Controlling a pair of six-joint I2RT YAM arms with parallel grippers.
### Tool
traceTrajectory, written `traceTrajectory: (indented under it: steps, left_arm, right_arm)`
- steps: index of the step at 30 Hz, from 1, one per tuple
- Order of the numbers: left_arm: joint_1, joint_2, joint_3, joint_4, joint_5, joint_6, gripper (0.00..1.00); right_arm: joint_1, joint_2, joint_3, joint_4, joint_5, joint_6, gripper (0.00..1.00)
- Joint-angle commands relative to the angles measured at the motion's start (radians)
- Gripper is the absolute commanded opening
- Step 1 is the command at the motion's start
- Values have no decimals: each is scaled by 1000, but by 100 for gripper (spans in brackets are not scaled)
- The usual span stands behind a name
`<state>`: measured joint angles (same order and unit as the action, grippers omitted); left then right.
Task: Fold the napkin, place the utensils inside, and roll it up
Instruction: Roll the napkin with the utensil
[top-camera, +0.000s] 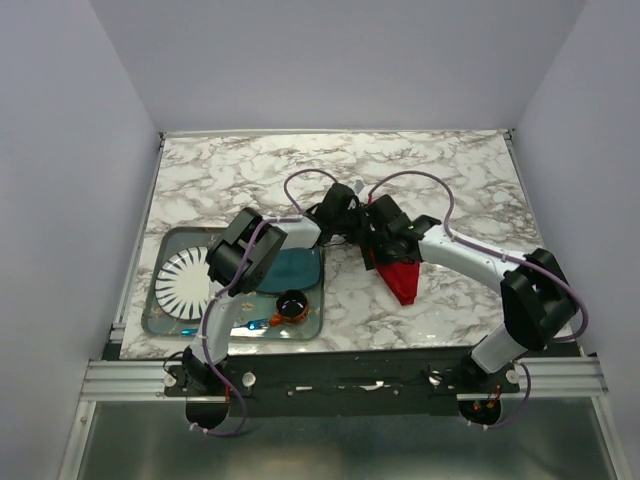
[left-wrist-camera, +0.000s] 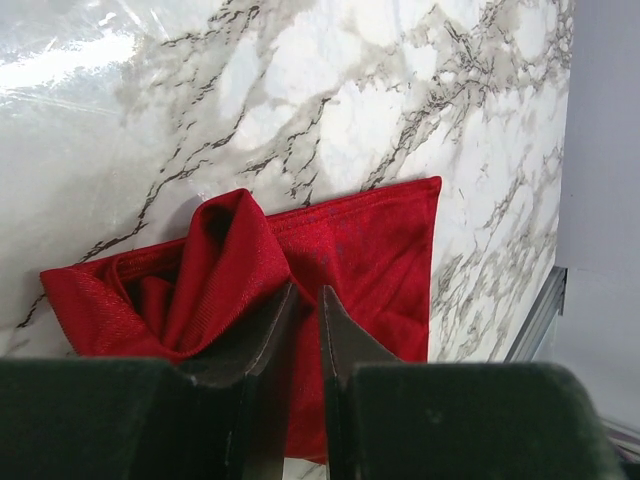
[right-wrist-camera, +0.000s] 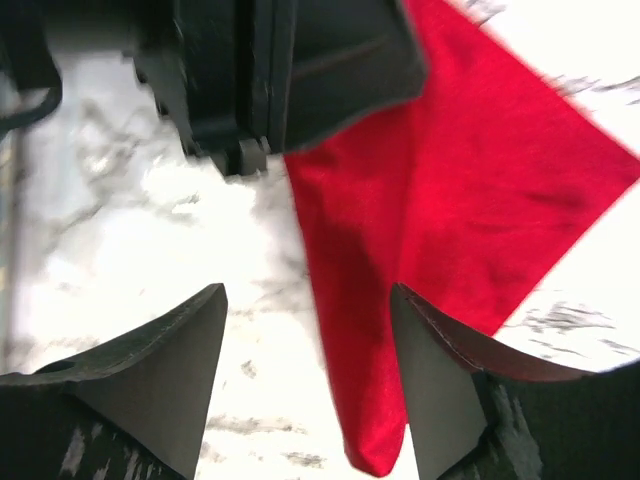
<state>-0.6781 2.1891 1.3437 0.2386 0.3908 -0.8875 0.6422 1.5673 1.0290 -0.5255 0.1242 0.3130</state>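
The bright red napkin (top-camera: 403, 278) lies crumpled on the marble table right of centre. In the left wrist view the napkin (left-wrist-camera: 380, 230) is partly folded, with a raised fold on its left side. My left gripper (left-wrist-camera: 307, 290) is nearly closed, with its jaws pinching red cloth; in the top view my left gripper (top-camera: 352, 222) sits at the napkin's far end. My right gripper (right-wrist-camera: 305, 290) is open, low over the table beside the napkin's (right-wrist-camera: 470, 200) hanging folded edge, next to my left gripper in the top view (top-camera: 383, 245). The fork is not in view.
A greenish tray (top-camera: 150, 300) at the left holds a white striped plate (top-camera: 185, 280), a teal plate (top-camera: 295, 268), a dark cup (top-camera: 292, 303) and a translucent blue utensil (top-camera: 255, 323). The table's edge rail (left-wrist-camera: 535, 310) runs some way from the napkin.
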Motion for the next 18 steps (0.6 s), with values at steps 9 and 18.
traceTrajectory:
  steps: [9, 18]
  left_arm:
    - [-6, 81, -55, -104, -7, 2, 24]
    - [-6, 67, -63, -101, -6, -1, 23]
  right_arm:
    - [159, 266, 183, -77, 445, 20, 75]
    - [148, 283, 109, -10, 385, 90, 67]
